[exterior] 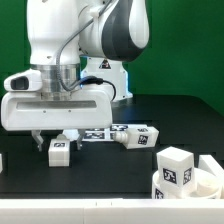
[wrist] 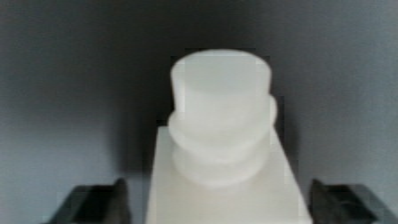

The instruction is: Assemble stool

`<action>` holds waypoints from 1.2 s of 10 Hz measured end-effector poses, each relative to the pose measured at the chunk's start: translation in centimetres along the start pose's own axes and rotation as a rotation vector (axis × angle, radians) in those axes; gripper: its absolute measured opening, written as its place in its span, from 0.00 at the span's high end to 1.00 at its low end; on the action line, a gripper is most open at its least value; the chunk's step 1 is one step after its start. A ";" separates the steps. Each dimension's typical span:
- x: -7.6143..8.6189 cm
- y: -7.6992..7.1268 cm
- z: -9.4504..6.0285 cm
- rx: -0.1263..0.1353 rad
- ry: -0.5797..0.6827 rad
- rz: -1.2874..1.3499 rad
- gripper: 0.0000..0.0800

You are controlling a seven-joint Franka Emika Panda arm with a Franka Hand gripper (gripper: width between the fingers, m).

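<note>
Nearest the exterior camera, at that view's lower right, the first leg of the stool stands as a chunky white block with a black-and-white tag on its facing side. Just beside it sits a rounded white part, cut by the frame edge; whether it is the seat cannot be told

Position of the gripper: low over the black bench at the exterior view's left, fingers pointing down

State of the gripper: spread. In the wrist view it straddles the second leg. One of the dark fingers shows on each side of that leg, with a narrow dark gap between finger and leg on both sides. No contact is visible and nothing is pinched

Location of the second leg: on the bench, directly under the gripper. The exterior view shows it only as a short white block with one tagged face turned up. The wrist view shows its square body running lengthwise between the fingers and ending in a stepped round peg, which points away from the fingers

Location of the third leg: flat on the bench near the centre of the exterior view, just beside the gripper on that view's right. Its long axis runs across the view from left to right, dropping slightly toward the right. Tags show along its side and on its top
</note>
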State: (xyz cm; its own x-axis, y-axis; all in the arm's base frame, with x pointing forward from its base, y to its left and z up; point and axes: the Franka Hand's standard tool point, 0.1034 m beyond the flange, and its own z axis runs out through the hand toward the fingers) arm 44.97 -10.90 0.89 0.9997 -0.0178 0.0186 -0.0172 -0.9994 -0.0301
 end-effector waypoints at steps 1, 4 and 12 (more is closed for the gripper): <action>0.4 -0.4 -0.1 0.018 -0.022 0.034 0.31; 3.3 -1.2 -2.1 0.059 -0.252 0.018 0.20; 2.1 -2.0 -1.0 0.046 -0.850 0.005 0.19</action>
State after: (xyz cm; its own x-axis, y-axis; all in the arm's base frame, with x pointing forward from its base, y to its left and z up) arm 47.13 -8.99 2.00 0.6747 0.0251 -0.7377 -0.0390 -0.9968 -0.0696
